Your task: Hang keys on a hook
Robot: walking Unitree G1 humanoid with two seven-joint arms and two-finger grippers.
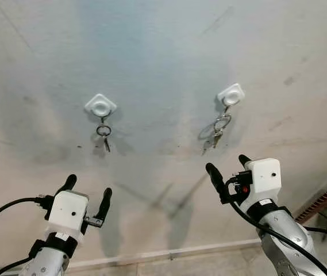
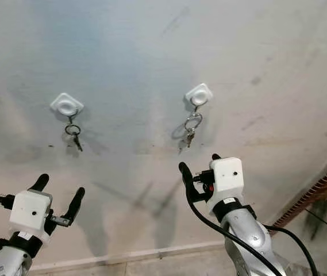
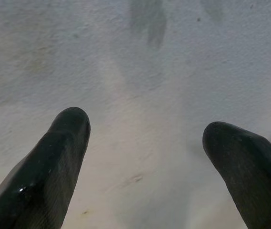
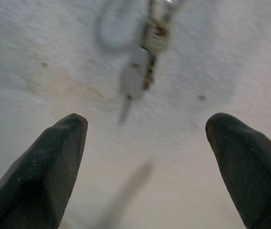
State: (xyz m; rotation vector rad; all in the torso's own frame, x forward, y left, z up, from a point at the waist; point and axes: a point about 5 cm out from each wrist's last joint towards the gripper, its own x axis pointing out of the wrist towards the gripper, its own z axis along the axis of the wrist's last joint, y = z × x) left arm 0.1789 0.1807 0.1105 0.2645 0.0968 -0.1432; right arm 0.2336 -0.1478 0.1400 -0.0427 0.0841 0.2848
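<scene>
I am looking at a pale, scuffed wall (image 1: 163, 46) with two white hooks on it. The left hook (image 1: 100, 105) sits left of centre in the head views and carries a small ring with a key (image 1: 104, 135) hanging below it. The right hook (image 1: 231, 94) sits right of centre, slightly higher, and the keys (image 1: 219, 129) hang from it on a ring, a little away from the wall and casting a shadow to their left. My right end effector (image 1: 227, 165) is at the lower right of the frame, just below those keys but apart from them, its two black fingers spread and holding nothing; in the right wrist view the keys (image 4: 149, 57) appear blurred above the gap between the fingertips (image 4: 66, 138). My left end effector (image 1: 88, 187) is at the lower left, below the left hook and well apart from it, fingers also spread and empty, facing bare wall. A strip of baseboard (image 1: 169, 253) runs along the bottom of the frame.
</scene>
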